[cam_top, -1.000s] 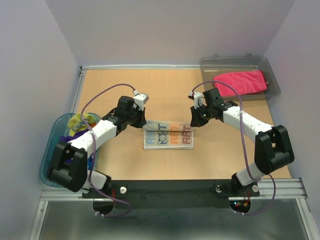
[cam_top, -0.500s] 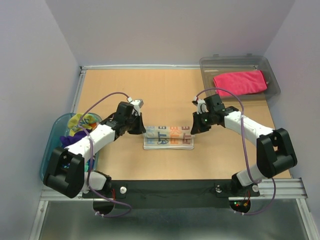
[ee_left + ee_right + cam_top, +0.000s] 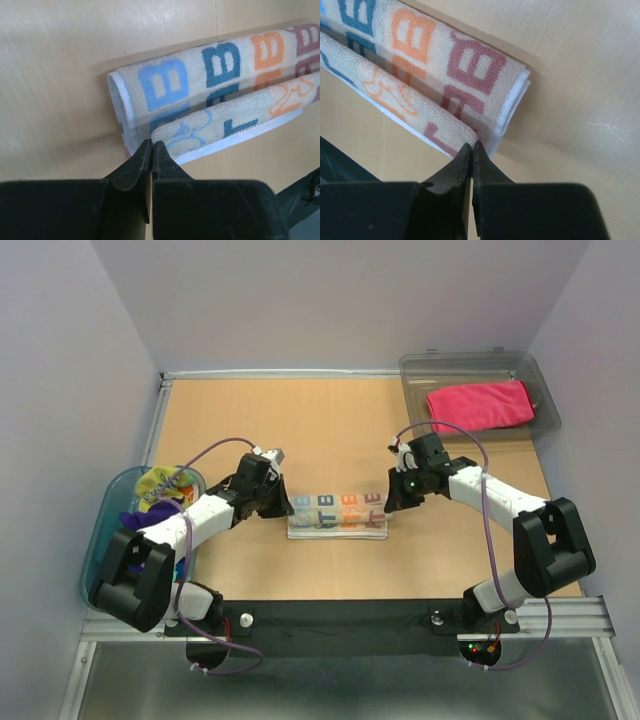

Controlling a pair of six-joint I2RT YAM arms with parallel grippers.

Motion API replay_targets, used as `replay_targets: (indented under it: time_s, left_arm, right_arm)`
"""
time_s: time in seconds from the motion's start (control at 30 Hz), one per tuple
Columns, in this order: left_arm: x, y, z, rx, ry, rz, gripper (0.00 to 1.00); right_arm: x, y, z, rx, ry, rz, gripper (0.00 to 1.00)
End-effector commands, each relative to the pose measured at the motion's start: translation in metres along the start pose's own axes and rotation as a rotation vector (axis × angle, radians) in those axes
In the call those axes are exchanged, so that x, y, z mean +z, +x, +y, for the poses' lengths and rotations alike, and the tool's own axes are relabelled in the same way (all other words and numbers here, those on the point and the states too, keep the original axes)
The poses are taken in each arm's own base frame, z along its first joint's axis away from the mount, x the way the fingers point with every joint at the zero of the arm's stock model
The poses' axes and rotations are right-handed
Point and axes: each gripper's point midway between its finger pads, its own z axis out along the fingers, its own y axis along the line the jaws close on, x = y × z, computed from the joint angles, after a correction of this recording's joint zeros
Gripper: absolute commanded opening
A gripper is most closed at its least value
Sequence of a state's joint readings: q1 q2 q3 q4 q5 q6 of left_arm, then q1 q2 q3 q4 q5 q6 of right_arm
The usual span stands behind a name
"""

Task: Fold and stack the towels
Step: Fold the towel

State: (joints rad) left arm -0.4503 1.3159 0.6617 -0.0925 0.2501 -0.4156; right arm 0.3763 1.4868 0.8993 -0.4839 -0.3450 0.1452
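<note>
— Left wrist: left gripper (image 3: 151,150) pinches shut on a left-end corner of the lettered towel (image 3: 220,62); right gripper (image 3: 472,150) is clamped on the right-end corner.
— Towel's at worktop centre, mid-fold. Next, I'd say: lay the flap flat, edges aligned, let go. Pink towel (image 3: 480,405) at far-right corner.

Robot lab test cell, plain lilac walls (image 3: 330,310) boxing in a wooden tabletop (image 3: 330,420), two cabled arms (image 3: 205,508) bolted to a metal rail (image 3: 572,613)
</note>
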Motion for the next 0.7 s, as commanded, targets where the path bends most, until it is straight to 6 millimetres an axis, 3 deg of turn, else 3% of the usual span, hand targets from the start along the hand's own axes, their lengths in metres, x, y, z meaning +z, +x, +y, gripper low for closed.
replay_targets:
  time_s: [0.0, 0.17, 0.37, 0.4, 0.5, 0.67]
  left_arm:
    - [0.003, -0.001, 0.024, -0.022, -0.110, -0.030, 0.00]
    - [-0.002, -0.006, 0.025, -0.027, -0.137, -0.055, 0.10]
    - [-0.016, -0.006, 0.012, -0.024, -0.094, -0.085, 0.37]
    - [-0.023, -0.008, 0.006, -0.026, -0.070, -0.100, 0.48]
    - [-0.035, -0.013, -0.001, -0.035, -0.047, -0.137, 0.67]
    - [-0.060, -0.044, -0.017, -0.069, -0.029, -0.252, 0.68]
  right_arm:
    - [0.002, 0.008, -0.015, 0.016, 0.077, 0.009, 0.02]
    - [0.003, 0.016, 0.000, 0.047, -0.010, 0.040, 0.14]
    - [-0.010, 0.016, 0.021, 0.064, -0.104, 0.018, 0.34]
    - [-0.014, 0.014, 0.025, 0.063, -0.119, 0.009, 0.37]
    - [-0.028, 0.003, 0.038, 0.044, -0.162, -0.043, 0.44]
    - [-0.042, -0.033, 0.046, 0.045, -0.145, -0.130, 0.43]
